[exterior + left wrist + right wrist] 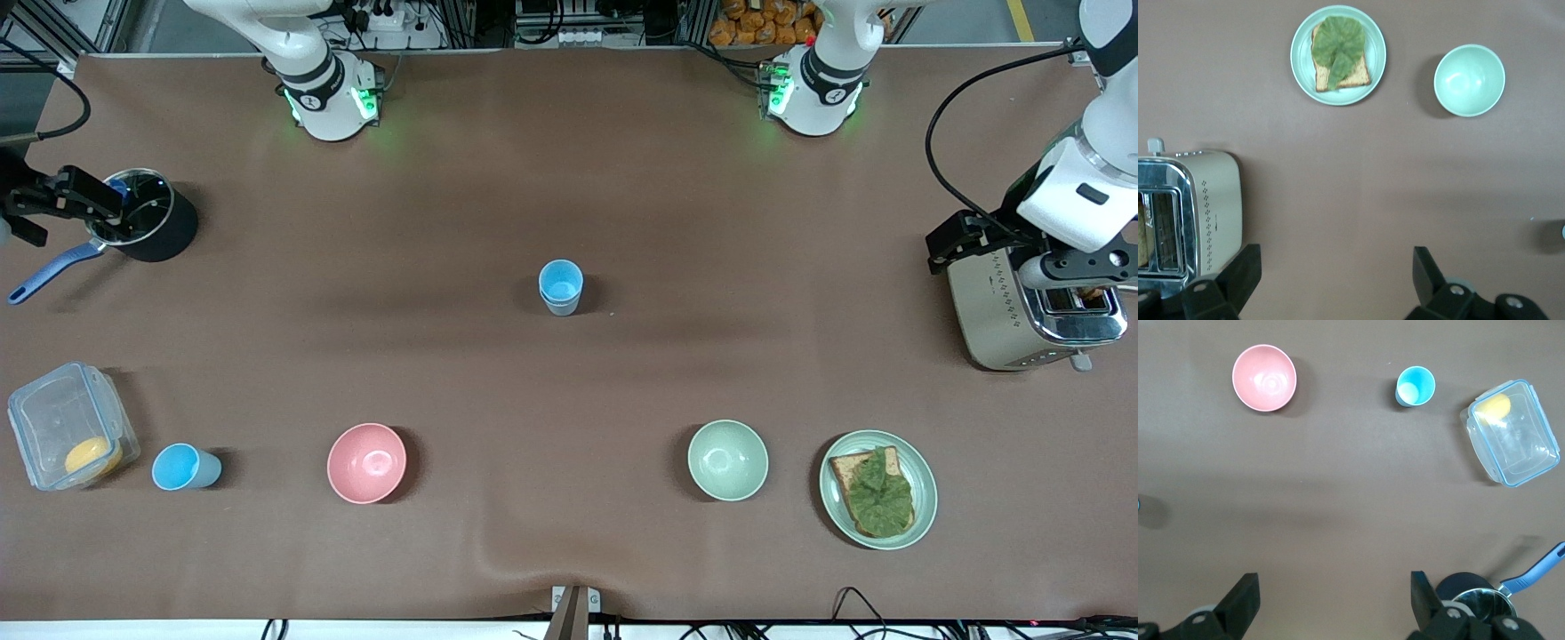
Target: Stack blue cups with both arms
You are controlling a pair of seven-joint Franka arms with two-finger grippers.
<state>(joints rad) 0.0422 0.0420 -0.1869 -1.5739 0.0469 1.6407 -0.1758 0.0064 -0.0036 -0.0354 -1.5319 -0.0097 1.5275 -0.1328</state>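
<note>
Two small blue plastic cups (561, 287) already nested, frame centre. Third blue cup (184, 468) alone, lower corner. Left gripper (1331, 283), right gripper (1331, 603) spread apart, empty.

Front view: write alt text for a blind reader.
Two stacked blue cups stand mid-table; a third blue cup sits beside a pink bowl. The open left gripper hovers over the toaster, the open right gripper over a pot.

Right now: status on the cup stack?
Left gripper open, over the toaster. Right gripper open, over the saucepan. Stacked blue cups mid-table; third blue cup loose beside the container. Nothing blocking.
</note>
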